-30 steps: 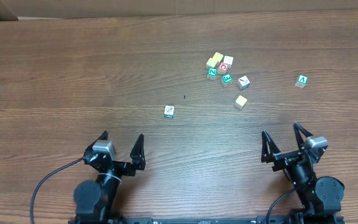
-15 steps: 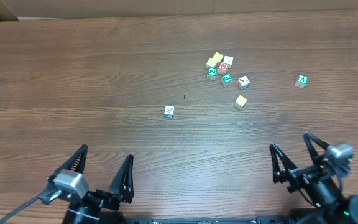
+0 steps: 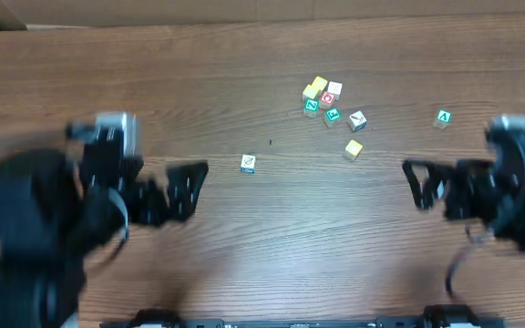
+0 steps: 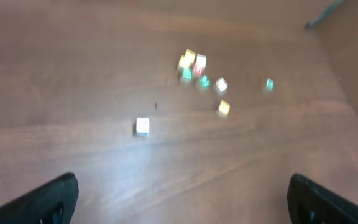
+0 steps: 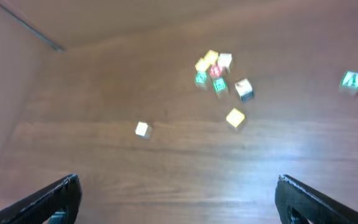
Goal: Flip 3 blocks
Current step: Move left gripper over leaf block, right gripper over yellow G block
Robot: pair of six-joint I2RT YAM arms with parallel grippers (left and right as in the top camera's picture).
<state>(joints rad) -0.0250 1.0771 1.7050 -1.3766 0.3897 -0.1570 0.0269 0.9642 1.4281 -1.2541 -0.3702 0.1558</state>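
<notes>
Wooden, small and sharp-edged, the white block with its blue-edged picture lies alone near the middle of the brown grained worktop. The plain yellow block is to its right and the green-letter block far right; none has shifted. Both arms have risen from the near edge, blurred by motion. The left tool and right tool are wide open and empty, so no flip seems begun.

Ten small blocks sit on one worktop. There are two grippers: the left gripper and the right gripper.
</notes>
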